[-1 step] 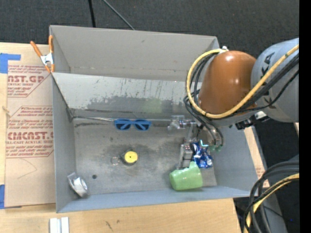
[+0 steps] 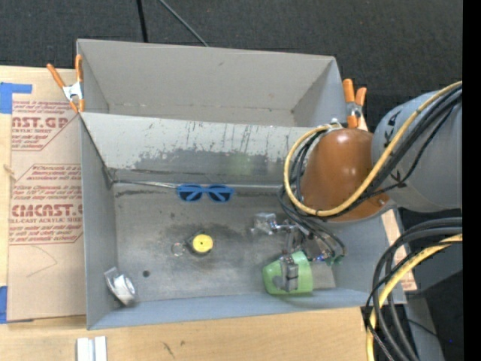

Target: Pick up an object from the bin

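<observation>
At front-right corner of metal bin [image 2: 98,224]: gripper [image 2: 288,275] over rounded green block [image 2: 271,278].

This is probably a robotics lab. A grey metal bin [image 2: 98,224] sits on a pale wooden counter [image 2: 225,341], with a cabled robot arm [image 2: 421,156] over it and dark carpet [image 2: 301,13] behind.

One pair of blue sunglasses [image 2: 205,194], one yellow disc [image 2: 201,244], one green lump [image 2: 272,278] and one silvery roll [image 2: 120,286]
</observation>
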You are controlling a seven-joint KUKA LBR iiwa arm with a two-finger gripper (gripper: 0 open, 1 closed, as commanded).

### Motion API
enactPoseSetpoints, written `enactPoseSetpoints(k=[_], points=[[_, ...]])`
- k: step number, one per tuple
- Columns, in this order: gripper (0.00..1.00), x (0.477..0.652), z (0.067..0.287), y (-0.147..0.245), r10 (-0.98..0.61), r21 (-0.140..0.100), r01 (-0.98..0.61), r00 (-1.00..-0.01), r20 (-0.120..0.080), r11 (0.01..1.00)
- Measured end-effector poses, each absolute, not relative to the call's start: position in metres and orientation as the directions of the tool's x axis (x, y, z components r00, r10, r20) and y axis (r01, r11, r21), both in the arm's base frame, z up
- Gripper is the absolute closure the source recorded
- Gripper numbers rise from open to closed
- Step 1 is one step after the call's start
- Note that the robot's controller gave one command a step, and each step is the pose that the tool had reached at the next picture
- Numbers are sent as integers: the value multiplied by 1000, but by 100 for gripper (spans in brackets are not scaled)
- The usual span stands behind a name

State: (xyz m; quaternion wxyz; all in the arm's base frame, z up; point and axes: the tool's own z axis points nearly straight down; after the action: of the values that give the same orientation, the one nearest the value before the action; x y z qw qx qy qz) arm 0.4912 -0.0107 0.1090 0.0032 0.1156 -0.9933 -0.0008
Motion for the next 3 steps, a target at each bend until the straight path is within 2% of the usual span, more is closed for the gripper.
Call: enactPoseSetpoints(k=[1, 2, 3], points=[[0, 504, 71, -82, -658, 2, -658, -753, 3, 753], [0, 542, 76, -122, -640, 4, -640, -769, -7, 769], [100, 541, 76, -120, -645, 4, -645, -764, -7, 764]])
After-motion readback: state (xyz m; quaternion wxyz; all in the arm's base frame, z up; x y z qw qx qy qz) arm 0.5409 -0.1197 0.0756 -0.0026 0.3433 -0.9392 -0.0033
